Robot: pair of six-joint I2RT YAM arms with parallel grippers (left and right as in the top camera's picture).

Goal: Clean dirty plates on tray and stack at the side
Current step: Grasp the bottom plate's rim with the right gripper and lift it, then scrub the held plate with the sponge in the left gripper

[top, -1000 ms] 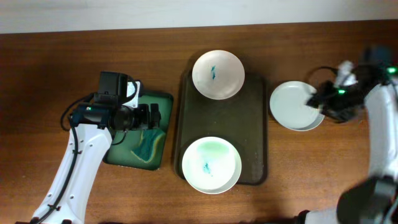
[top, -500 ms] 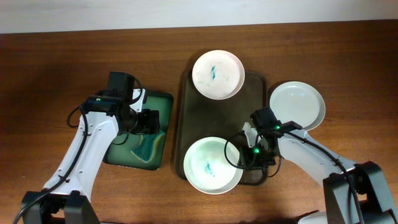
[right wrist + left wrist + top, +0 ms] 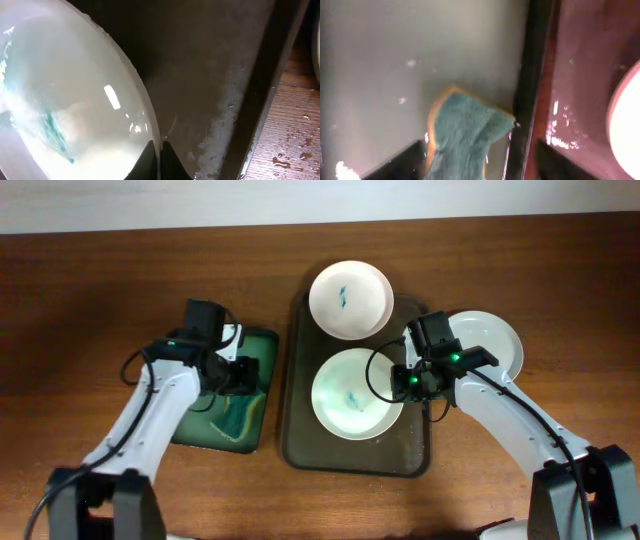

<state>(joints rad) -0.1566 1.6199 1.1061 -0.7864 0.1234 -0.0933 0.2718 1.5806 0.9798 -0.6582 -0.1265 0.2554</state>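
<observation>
The dark olive tray (image 3: 300,435) holds two dirty plates with teal smears. One plate (image 3: 350,298) sits at its far end. The other plate (image 3: 355,393) (image 3: 65,100) is at the tray's middle, and my right gripper (image 3: 407,380) (image 3: 160,155) is shut on its right rim. A third white plate (image 3: 490,345) with no smear showing lies on the table right of the tray. My left gripper (image 3: 243,373) (image 3: 475,150) hangs low over a teal sponge (image 3: 240,415) (image 3: 465,130). Its jaws stand apart on either side of the sponge, with a gap on the right.
The sponge lies in a small bright green tray (image 3: 200,430) left of the dark tray. The dark tray's floor (image 3: 210,75) is wet and foamy near its right rim. Bare wooden table surrounds both trays.
My right gripper left the plate on the table, came to the tray's near plate, shut on its rim and brought it toward the tray's middle. My left gripper's jaws narrowed round the sponge.
</observation>
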